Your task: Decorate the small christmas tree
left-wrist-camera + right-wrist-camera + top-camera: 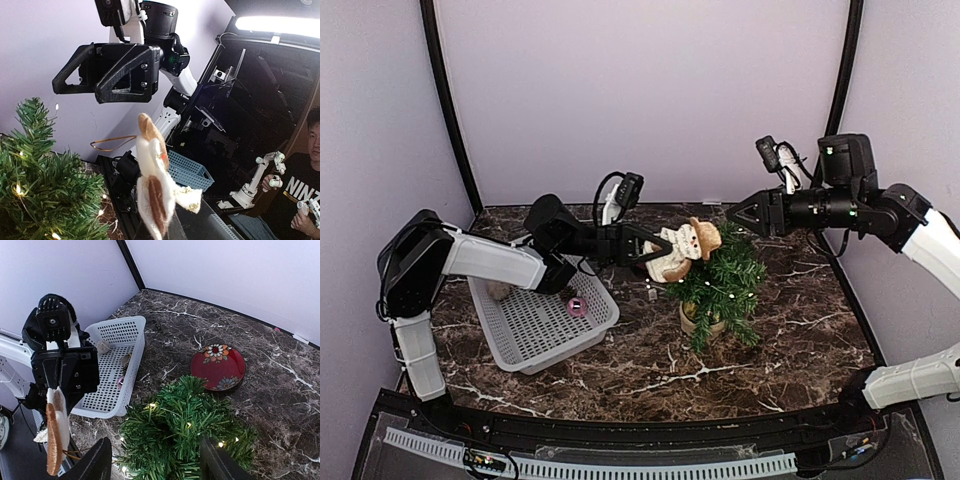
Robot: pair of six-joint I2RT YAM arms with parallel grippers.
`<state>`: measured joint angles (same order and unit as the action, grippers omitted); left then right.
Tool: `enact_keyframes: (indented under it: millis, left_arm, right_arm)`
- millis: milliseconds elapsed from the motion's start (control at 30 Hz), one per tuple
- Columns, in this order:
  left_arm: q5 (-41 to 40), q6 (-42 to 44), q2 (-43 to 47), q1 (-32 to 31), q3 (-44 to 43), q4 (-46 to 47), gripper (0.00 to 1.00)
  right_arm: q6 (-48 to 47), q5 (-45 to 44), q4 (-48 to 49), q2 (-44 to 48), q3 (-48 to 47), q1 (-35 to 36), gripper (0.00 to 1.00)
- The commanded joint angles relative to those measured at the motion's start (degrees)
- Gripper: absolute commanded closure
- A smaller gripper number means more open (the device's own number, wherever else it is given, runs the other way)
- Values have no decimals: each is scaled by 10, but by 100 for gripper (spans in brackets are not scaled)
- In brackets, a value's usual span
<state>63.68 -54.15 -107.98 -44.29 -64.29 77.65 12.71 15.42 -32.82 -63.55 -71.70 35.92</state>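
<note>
At the left of the dark marbled table (800,330), a white perforated basket (525,345) is sitting beside the left arm. A small pink round item (577,307) is lying inside it near its right wall, and a pale object I cannot identify is lying at its far left corner.

The left gripper (652,248) is reaching rightward above the basket's far edge. Its jaws are clamping a snowman ornament (682,250), a white figure with a tan hat, and holding it in the air just left of the treetop. In the left wrist view a thin gold wire loop (112,142) is sticking out from the ornament's top toward the tree.

The small christmas tree (725,280) is standing upright right of centre on the table, in a round beige pot (700,318). Tiny warm lights are glowing among its dark green needles. The ornament is hanging just beside its upper branches; I cannot tell whether the two are touching.

In the right wrist view a red plate with a flower pattern (227,362) is lying flat on the table next to the tree.

The right gripper (735,216) is hovering just above and behind the treetop, pointing left toward the ornament. Its fingers (97,462) are partly open, gripping nothing, with the tree's crown showing between them.
</note>
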Motion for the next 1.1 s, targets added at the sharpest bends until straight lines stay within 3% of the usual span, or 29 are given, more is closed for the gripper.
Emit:
enact_keyframes:
  millis: [0,300,600,1067]
  left_arm:
    - [15,3,-13,-4,-26,-2,100]
    - [9,-15,-36,-4,-31,22,100]
    - [2,-25,-21,15,14,44,100]
    - [0,9,-8,18,37,-5,100]
  right_arm:
    - [-6,-2,5,-2,8,-3,40]
    - [-12,7,1,-9,13,-3,43]
    - [-21,51,6,-26,17,-2,67]
    - [-31,72,2,-39,17,12,75]
